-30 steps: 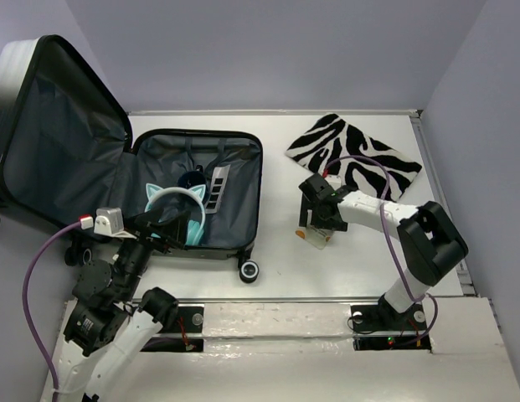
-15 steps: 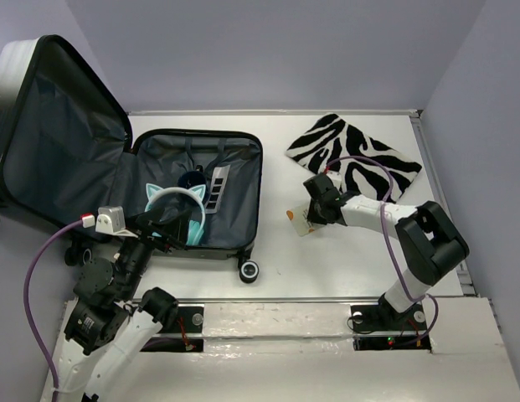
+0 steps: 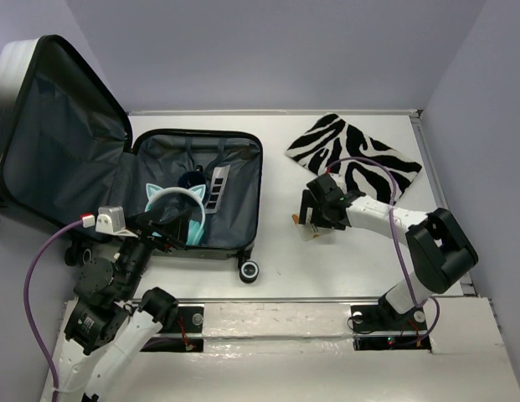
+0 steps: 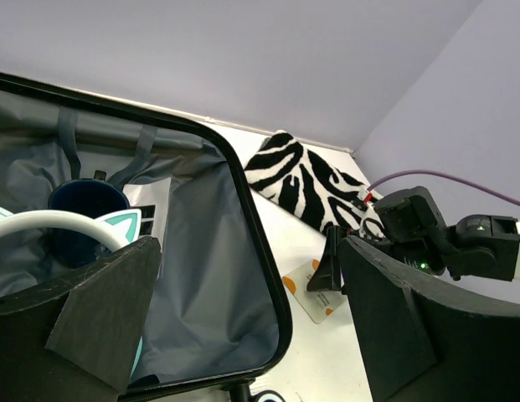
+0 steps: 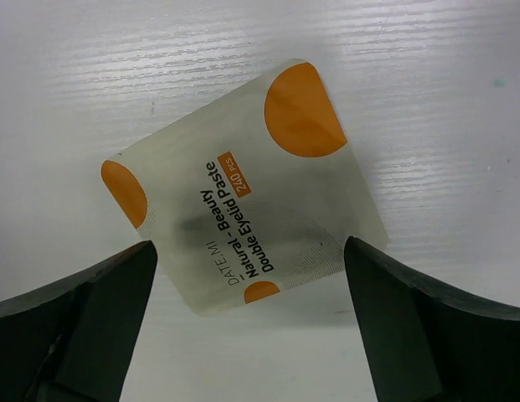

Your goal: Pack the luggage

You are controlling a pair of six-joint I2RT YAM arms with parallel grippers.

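The luggage [image 3: 243, 201] lies open at the left, its lid [image 3: 63, 146] standing up, dark grey lining showing. Inside are teal cat-ear headphones [image 3: 174, 211], a dark blue cup [image 3: 191, 177] and a grey striped item [image 3: 218, 186]. A small white packet with orange spots [image 3: 307, 234] lies flat on the table to the right of the luggage. My right gripper [image 3: 313, 219] is open just above it; in the right wrist view the packet [image 5: 243, 184] lies between and ahead of the open fingers [image 5: 427, 327]. My left gripper [image 4: 251, 335] is open and empty over the luggage's near left part.
A zebra-striped pouch [image 3: 353, 155] lies at the back right, just behind the right gripper. The luggage's black wheel [image 3: 249, 270] sticks out toward the near edge. Walls close the table at the back and right.
My right gripper has shifted and turned over the packet, and the packet has slid a little left and away. The left arm has not moved.
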